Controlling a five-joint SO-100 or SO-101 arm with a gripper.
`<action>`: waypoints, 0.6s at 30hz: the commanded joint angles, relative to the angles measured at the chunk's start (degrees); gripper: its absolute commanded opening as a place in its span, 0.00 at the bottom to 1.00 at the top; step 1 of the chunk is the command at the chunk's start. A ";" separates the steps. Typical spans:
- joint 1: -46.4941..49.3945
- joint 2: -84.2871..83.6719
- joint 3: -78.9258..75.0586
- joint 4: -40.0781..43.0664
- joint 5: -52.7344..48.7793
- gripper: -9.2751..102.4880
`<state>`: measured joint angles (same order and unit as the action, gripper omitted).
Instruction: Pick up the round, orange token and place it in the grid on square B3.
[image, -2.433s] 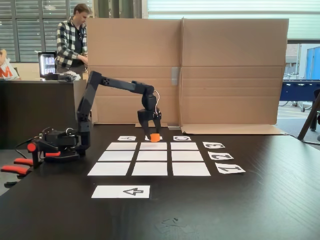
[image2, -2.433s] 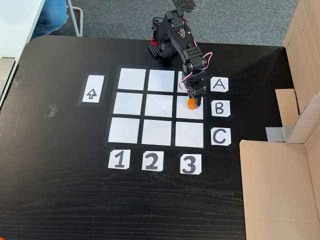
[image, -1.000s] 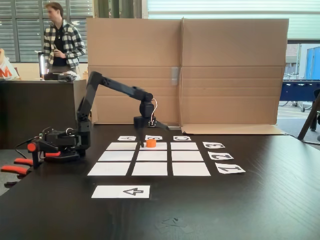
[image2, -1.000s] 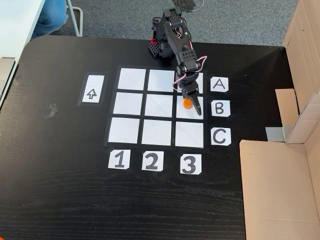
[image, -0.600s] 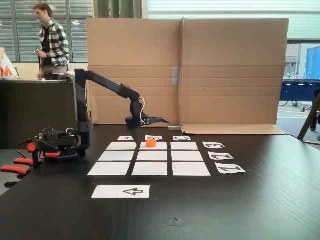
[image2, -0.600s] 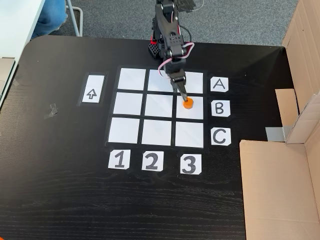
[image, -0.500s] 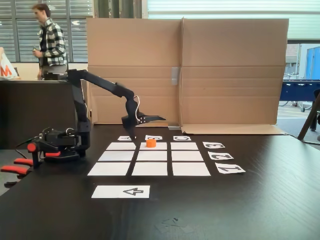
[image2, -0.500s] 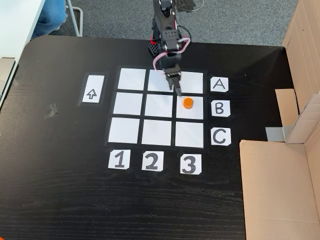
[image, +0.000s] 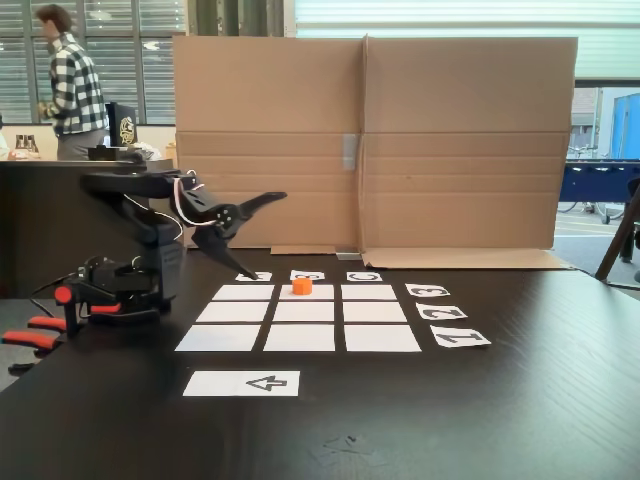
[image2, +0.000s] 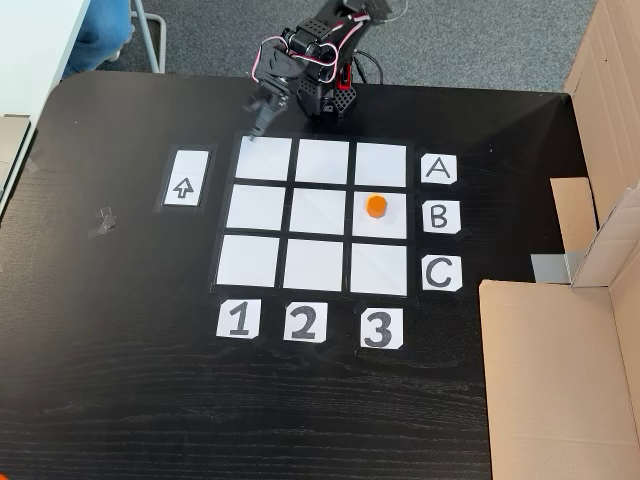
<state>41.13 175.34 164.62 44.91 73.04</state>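
we see the token (image2: 375, 206) sitting alone on square b3 (image2: 380, 227), the white paper in line with the b card (image2: 440, 216) and the 3 card (image2: 377, 328). in the side fixed view the token (image: 301, 286) is on the far middle paper of the grid (image: 299, 338). it is small, bright orange, round and short, with a flat top, and much smaller than its paper. it sits a bit toward the a side of its square, with white paper showing all around it. nothing touches it.

the claw (image: 262, 233) is well apart from the token, up in the air on the left in the side fixed view, with the arm folded back over its base (image: 120, 297). its two fingers are spread wide apart and hold nothing. from above, the claw (image2: 258, 113) hangs near the far left corner of the grid (image2: 262, 259).

the black bench (image2: 120, 380) has lots of bare room in front of the number cards and on the left, past the arrow card (image2: 186, 178). its left corner is rounded. on the right, a big cardboard wall (image2: 560, 380) stands close to the letter cards, so there is less room there. in the side fixed view the cardboard wall (image: 460, 140) closes off the far edge of the bench (image: 520, 420). a person (image: 70, 95) in a check shirt stands far behind on the left.
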 joint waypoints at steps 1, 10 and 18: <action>13.18 12.39 4.31 -0.97 1.58 0.38; 51.15 15.47 9.40 -1.23 4.39 0.07; 52.73 15.47 9.23 -0.79 5.27 0.08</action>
<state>93.52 190.37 174.02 43.95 77.87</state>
